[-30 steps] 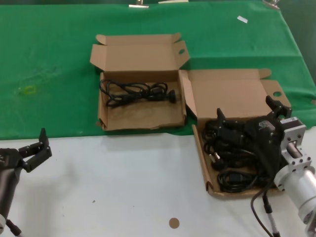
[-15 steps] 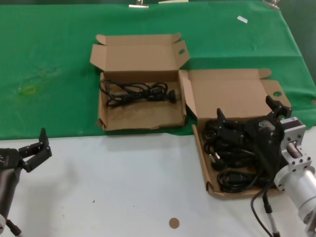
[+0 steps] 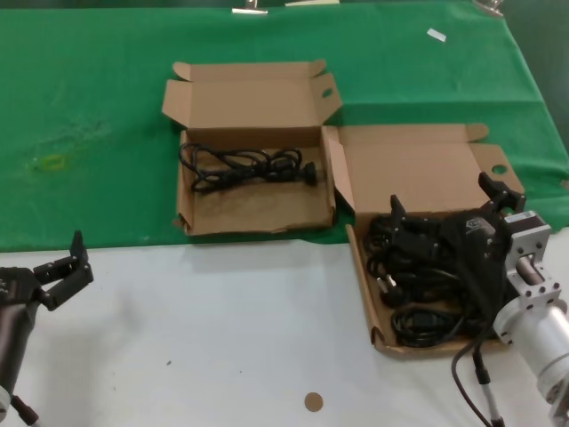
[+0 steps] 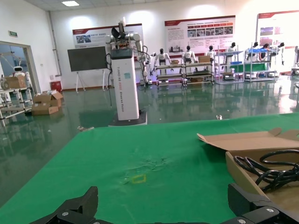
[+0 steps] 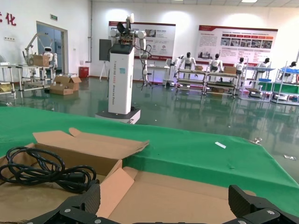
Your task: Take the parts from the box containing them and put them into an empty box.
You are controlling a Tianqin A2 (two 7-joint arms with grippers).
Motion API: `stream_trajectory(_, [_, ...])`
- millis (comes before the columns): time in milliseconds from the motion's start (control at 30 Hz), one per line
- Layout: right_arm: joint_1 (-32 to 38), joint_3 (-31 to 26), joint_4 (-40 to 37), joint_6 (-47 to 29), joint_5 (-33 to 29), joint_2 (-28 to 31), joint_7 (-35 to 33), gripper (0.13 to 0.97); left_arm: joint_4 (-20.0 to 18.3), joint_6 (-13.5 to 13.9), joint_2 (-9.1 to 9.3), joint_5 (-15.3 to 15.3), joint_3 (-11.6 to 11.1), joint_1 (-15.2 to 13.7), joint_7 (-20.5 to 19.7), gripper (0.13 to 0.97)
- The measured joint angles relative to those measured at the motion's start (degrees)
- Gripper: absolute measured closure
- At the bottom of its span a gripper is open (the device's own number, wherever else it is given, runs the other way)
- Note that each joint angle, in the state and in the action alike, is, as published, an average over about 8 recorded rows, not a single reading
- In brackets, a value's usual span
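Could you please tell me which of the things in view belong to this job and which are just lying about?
Job:
- source box, near right, full of power cords
- receiving box, far left, one power cord in it
- right tool, open above the pile
- left tool, open, idle near left

Lying about:
- brown disc
- white scrap on the green cloth

Spread black fingers low in view, cardboard lid beyond, coiled cord in neighbouring box, green cloth
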Motion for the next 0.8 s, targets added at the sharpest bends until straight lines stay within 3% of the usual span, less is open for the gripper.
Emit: stream_trajectory(800, [0.00, 0.00, 0.00, 0.00, 0.00, 0.00, 0.00, 0.129, 0.00, 0.00, 0.00, 0.00, 0.00, 0.00, 0.00, 0.132])
